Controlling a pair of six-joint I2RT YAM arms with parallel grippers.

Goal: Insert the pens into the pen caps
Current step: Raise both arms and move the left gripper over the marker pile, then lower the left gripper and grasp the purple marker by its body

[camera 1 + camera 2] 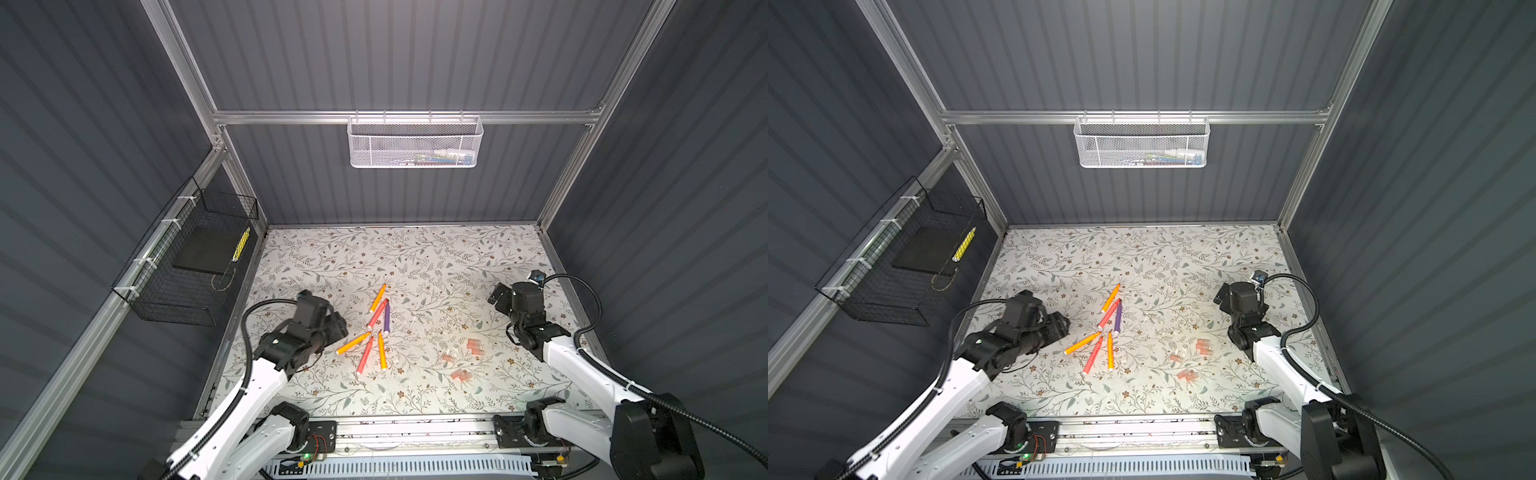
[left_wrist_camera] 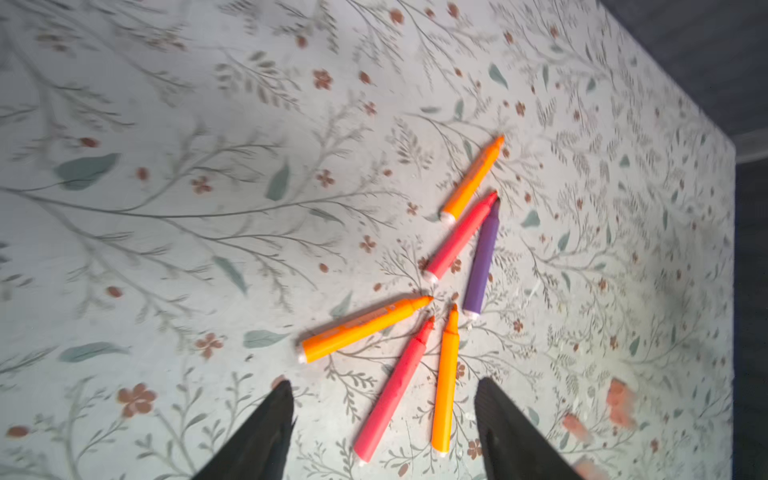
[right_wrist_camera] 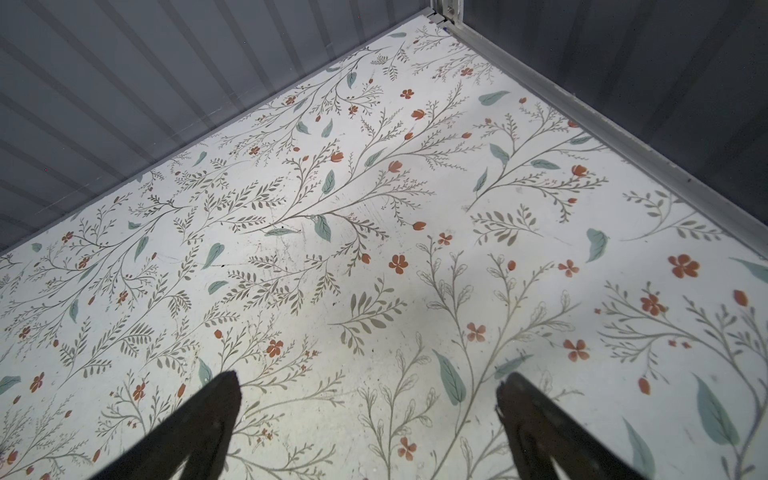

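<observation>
Several pens lie loose mid-table in both top views: three orange (image 1: 378,297), two red-pink (image 1: 365,354) and one purple (image 1: 387,318). My left gripper (image 1: 338,328) hovers just left of them, open and empty. In the left wrist view a red pen (image 2: 395,388) and an orange pen (image 2: 446,380) show on the table between its fingers (image 2: 278,415), not touching them. The pen caps (image 1: 475,346), small pinkish tubes, lie in three small groups to the right of the pens. My right gripper (image 1: 496,297) stands open over bare table (image 3: 374,249), beyond the caps.
A white mesh basket (image 1: 415,143) hangs on the back wall. A black wire basket (image 1: 191,262) on the left wall holds a dark pad and a yellow item. Walls close in the table at left, back and right; a metal rail (image 1: 415,430) runs along the front.
</observation>
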